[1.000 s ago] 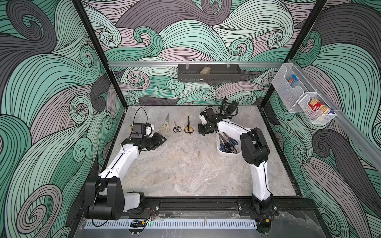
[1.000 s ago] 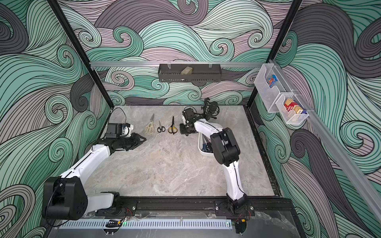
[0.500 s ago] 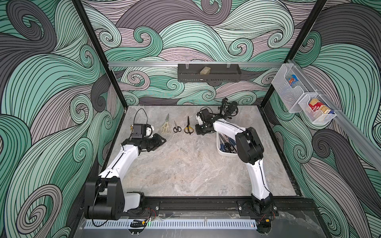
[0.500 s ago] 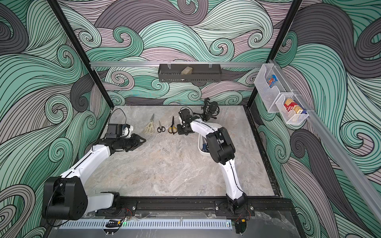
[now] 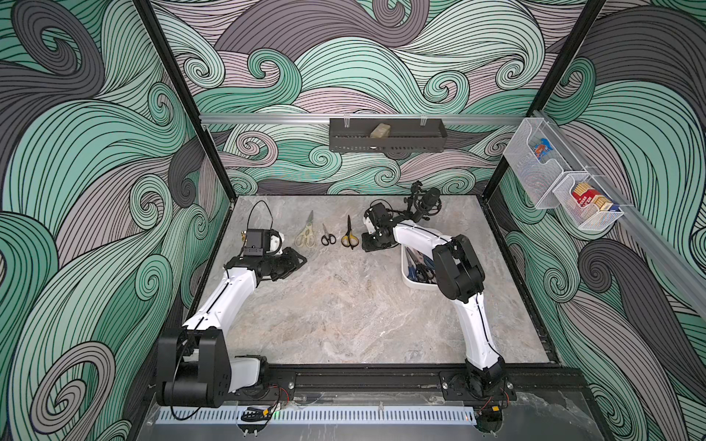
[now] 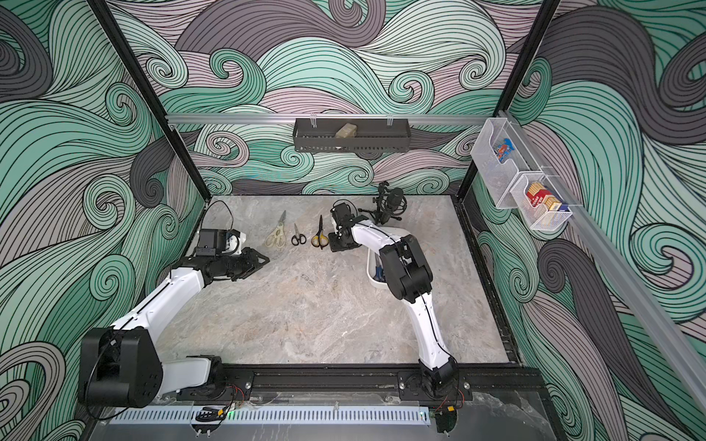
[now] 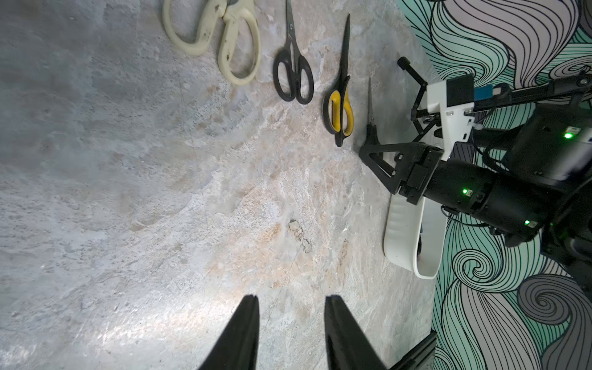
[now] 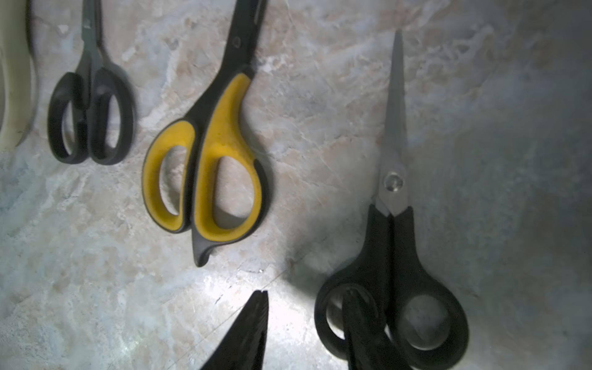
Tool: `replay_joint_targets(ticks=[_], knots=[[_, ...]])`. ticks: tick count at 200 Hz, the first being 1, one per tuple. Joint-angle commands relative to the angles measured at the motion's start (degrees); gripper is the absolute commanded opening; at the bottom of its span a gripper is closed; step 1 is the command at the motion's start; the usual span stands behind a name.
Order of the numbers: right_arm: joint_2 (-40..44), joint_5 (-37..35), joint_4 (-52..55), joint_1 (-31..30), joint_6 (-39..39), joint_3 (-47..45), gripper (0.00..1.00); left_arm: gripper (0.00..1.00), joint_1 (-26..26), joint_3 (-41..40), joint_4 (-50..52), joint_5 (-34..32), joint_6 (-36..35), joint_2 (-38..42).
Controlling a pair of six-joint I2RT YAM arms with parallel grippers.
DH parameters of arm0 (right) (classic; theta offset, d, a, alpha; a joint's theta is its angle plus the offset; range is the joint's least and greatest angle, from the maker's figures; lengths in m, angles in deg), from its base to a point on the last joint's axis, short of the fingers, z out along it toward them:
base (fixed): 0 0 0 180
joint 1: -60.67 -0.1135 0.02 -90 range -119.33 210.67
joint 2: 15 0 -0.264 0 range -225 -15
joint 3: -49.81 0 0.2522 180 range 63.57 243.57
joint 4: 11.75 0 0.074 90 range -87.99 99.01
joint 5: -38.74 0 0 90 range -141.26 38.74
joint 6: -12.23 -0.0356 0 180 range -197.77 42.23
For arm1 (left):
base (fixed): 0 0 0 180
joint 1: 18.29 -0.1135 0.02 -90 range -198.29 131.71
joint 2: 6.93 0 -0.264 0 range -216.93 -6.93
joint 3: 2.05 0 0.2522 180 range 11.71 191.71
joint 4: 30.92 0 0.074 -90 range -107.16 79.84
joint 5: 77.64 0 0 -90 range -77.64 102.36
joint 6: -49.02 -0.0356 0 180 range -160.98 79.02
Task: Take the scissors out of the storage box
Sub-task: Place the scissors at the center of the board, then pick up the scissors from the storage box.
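Cream scissors, small black scissors and yellow-black scissors lie in a row on the marble table, blades pointing to the back wall. A fourth, black-handled pair lies flat to their right, under my right gripper. That gripper is open; one fingertip sits inside a handle loop, the other rests outside it. The white storage box stands right of the row, partly hidden by the right arm, with more scissors inside. My left gripper hovers open and empty, left of the row.
A black microphone on a small tripod stands at the back behind the right wrist. A long black perforated tray hangs on the back wall. White wire-mesh baskets hang on the right wall.
My right gripper has moved left and down to the table beside the yellow-black pair and has opened, letting go of the black-handled scissors. The left arm has not moved.
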Motion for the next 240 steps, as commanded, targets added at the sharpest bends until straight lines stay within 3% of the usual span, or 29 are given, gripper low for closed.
replay_joint_targets(ticks=[1,45,79,178,240], knots=[[0.5,-0.6,1.8,-0.3,0.9,2.9,0.45,0.37,-0.4,2.9,1.0,0.0,-0.9,1.2],[6.3,-1.0,2.5,-0.1,1.3,3.2,0.49,0.38,-0.4,3.3,0.9,0.6,-1.6,2.3],[14.0,-0.9,2.5,1.1,1.3,-1.4,0.52,0.38,-0.3,3.1,-0.3,2.2,-1.1,2.5],[38.4,5.5,2.4,12.2,0.9,-30.4,0.52,0.38,4.3,2.5,-9.5,3.5,4.2,-0.1],[43.1,4.9,2.5,19.3,3.6,-42.1,0.51,0.38,11.0,2.0,-12.2,1.5,6.7,-3.1]])
